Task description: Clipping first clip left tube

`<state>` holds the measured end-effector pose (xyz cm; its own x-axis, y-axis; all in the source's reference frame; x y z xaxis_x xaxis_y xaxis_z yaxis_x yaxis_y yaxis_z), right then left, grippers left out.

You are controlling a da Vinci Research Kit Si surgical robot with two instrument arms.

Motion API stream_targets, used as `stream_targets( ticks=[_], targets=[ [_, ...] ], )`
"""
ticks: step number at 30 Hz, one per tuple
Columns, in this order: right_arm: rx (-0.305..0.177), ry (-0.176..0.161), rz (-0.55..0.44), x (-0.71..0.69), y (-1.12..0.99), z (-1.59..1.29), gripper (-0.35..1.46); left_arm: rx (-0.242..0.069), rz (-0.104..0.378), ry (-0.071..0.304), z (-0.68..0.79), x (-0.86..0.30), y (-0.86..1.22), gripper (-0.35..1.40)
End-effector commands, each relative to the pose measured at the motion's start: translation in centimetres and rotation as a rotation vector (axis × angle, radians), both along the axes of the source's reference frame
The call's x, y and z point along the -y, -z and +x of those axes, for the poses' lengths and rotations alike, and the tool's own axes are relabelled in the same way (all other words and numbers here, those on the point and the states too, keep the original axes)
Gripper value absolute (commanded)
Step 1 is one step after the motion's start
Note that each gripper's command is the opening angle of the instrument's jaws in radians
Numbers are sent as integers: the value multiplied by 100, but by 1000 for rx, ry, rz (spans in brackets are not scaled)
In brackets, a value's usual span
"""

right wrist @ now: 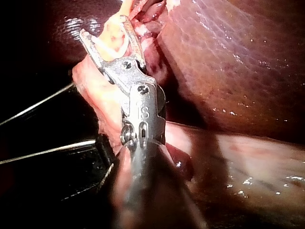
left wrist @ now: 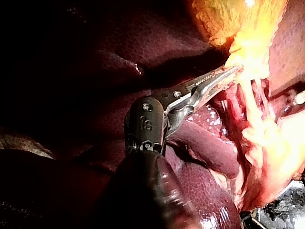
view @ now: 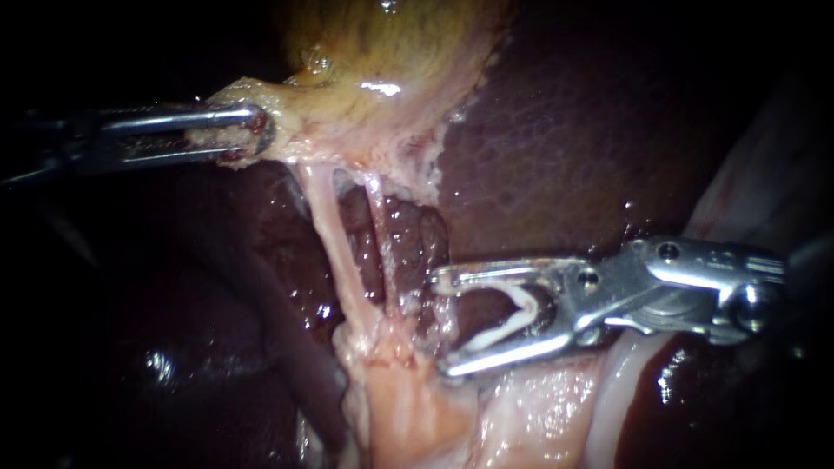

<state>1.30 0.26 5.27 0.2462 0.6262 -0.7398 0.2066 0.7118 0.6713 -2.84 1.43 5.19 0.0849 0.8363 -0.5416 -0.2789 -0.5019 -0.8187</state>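
Right instrument (view: 443, 321) jaws wide apart, holding clip (view: 519, 318); left tube (view: 334, 252) just ahead of tips, outside jaws. Left instrument (view: 252, 135) jaws pinching gallbladder (view: 382, 52) edge.

Left tool (view: 252, 130) level, jaws clamped, gripping; right tool (view: 443, 323) jaws wide apart, loaded.

Gallbladder (view: 391, 43) yellow-green, dark-streaked; liver (view: 565, 130) maroon, faintly mottled; clip (view: 499, 329) seemingly white.
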Motion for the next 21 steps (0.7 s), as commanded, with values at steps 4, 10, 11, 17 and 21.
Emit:
stream_targets(
  ticks=[4, 10, 11, 17, 21],
  targets=[
    [7, -2, 9, 6, -6, 16, 49, 0, 0, 0, 0, 0, 0, -35],
    [15, -5, 21, 16, -18, 36, 49, -1, 0, 1, -1, 0, 0, -35],
    [18, -6, 26, 17, -20, 39, 49, -1, 0, 1, -1, 0, 0, -35],
    [25, -12, 32, 19, -30, 51, 49, -1, 0, 1, -1, 0, 0, -35],
    [39, -6, 27, 19, -38, 54, 49, -1, 0, 1, -1, 0, 0, -35]
  ],
)
